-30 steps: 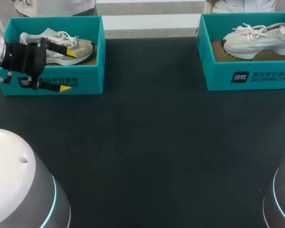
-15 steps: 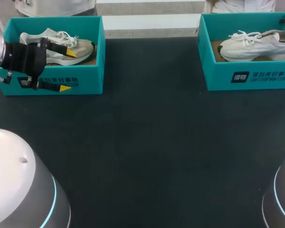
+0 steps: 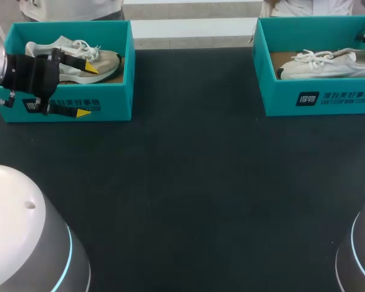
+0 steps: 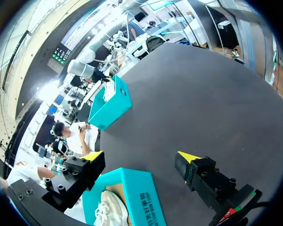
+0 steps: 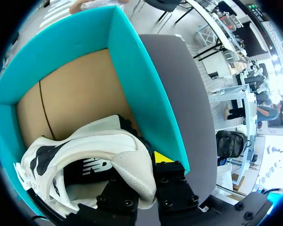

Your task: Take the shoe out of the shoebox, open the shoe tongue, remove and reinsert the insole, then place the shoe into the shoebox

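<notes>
Two teal shoeboxes stand at the table's far corners. The left shoebox holds a white and beige shoe; my left gripper hangs open above the box's front wall, holding nothing. From the left wrist, that gripper spreads wide over the left shoebox and the left shoe. The right shoebox holds a white shoe lying low and flat. My right gripper is shut on the heel collar of that white shoe, inside the right shoebox.
The dark table top stretches between the boxes and toward the near edge. Both arm bases rise at the near corners. Across the table from the left wrist, the right shoebox shows.
My right gripper has lowered the white shoe from a raised, tilted pose down flat into the right shoebox. The left arm has stayed still.
</notes>
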